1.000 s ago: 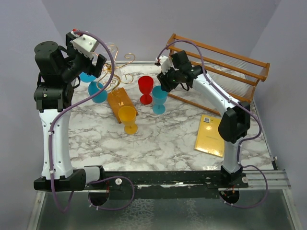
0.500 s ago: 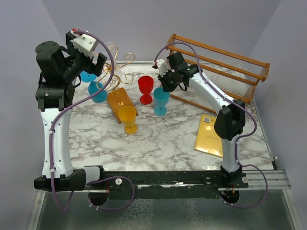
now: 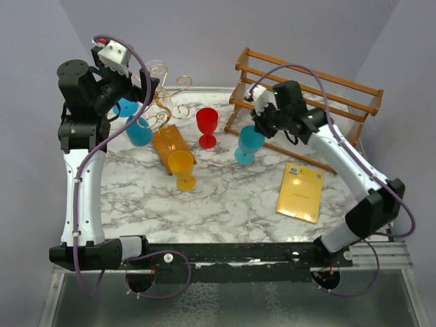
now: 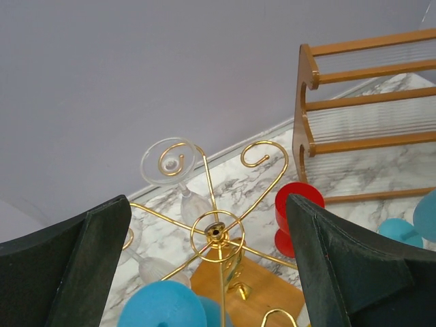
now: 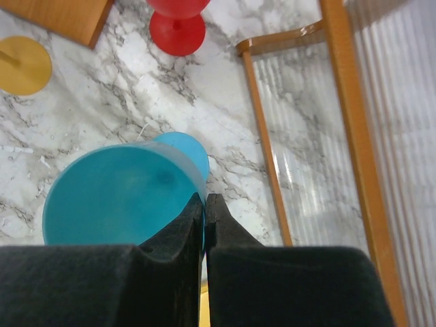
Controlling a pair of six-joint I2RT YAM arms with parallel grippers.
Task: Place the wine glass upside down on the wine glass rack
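My right gripper point(image 3: 261, 127) is shut on the rim of an upright blue wine glass point(image 3: 248, 144), just in front of the large slatted rack. In the right wrist view its fingers point(image 5: 204, 199) pinch the glass wall point(image 5: 116, 197), with the foot showing below. The wine glass rack point(image 3: 165, 94), gold wire on an orange-brown base point(image 3: 170, 146), stands at the back left. My left gripper point(image 3: 141, 92) is open and empty above it. In the left wrist view the gripper point(image 4: 208, 204) straddles the rack's centre ring point(image 4: 216, 233).
Two blue glasses point(image 3: 138, 129) and clear glasses point(image 4: 167, 160) hang on the gold rack. A red glass point(image 3: 206, 126) and a yellow glass point(image 3: 182, 169) stand mid-table. The large wooden slatted rack point(image 3: 306, 88) is at the back right, with a yellow book point(image 3: 300, 192) in front of it.
My right arm has swung right, carrying the blue glass from beside the red glass toward the slatted rack. My left gripper has shifted slightly over the gold rack.
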